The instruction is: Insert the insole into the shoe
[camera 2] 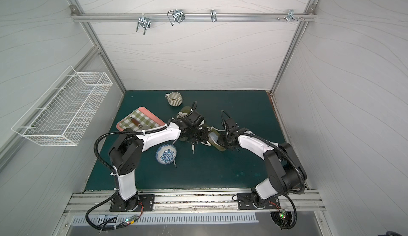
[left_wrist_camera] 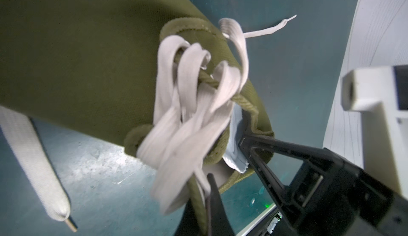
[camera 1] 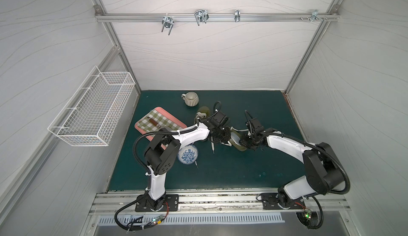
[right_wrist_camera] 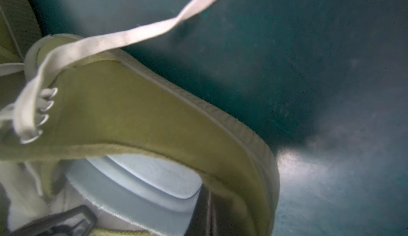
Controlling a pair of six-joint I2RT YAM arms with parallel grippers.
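Note:
An olive-green shoe (camera 1: 239, 143) (camera 2: 217, 144) with white laces (left_wrist_camera: 187, 113) lies mid-table on the green mat, between both grippers. A pale blue insole (right_wrist_camera: 141, 184) (left_wrist_camera: 234, 157) sits partly inside its opening, its rear end showing above the rim (camera 1: 234, 138). My left gripper (left_wrist_camera: 205, 193) (camera 1: 221, 135) is shut on the shoe's olive corded edge beside the lace bundle. The right gripper (right_wrist_camera: 207, 210) (camera 1: 247, 141) is shut on the rear end of the insole, inside the heel collar. How far forward the insole reaches is hidden inside the shoe.
A pink tray (camera 1: 141, 127) with a checked cloth lies at the left. A striped mug (camera 1: 191, 99) stands at the back, a blue-patterned bowl (camera 1: 188, 154) under the left forearm. More olive material with lace (camera 1: 203, 111) shows behind the left wrist. A wire basket (camera 1: 92, 111) hangs on the left wall.

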